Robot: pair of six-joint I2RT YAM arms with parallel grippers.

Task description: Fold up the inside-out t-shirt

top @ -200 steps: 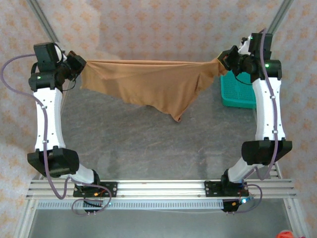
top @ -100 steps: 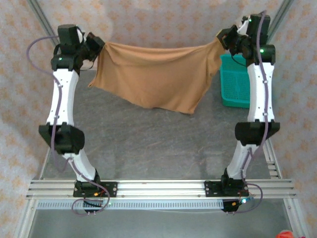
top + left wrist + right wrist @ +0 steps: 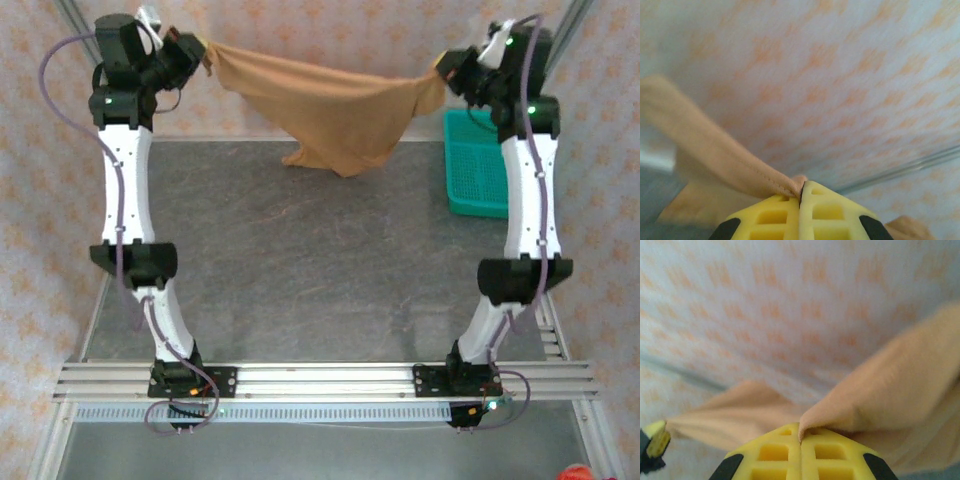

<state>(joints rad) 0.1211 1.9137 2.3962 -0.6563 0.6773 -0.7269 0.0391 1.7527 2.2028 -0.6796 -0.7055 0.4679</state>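
Observation:
The inside-out t-shirt (image 3: 335, 110) is tan cloth hanging in the air at the back of the table, stretched between both arms and sagging to a point in the middle. My left gripper (image 3: 205, 52) is shut on its left end; in the left wrist view a stitched hem (image 3: 740, 167) runs into the closed yellow jaws of the left gripper (image 3: 801, 192). My right gripper (image 3: 445, 70) is shut on the right end; in the right wrist view a fold of the t-shirt (image 3: 890, 385) is pinched in the right gripper (image 3: 800, 435). Both views are blurred.
A teal mesh basket (image 3: 472, 165) stands at the back right, beside the right arm. The grey table top (image 3: 300, 280) lies below the cloth. A patterned wall (image 3: 330, 30) is close behind both grippers.
Both arms have stretched up and toward the back wall, carrying the t-shirt with them. The cloth still hangs in the air, now further back and higher.

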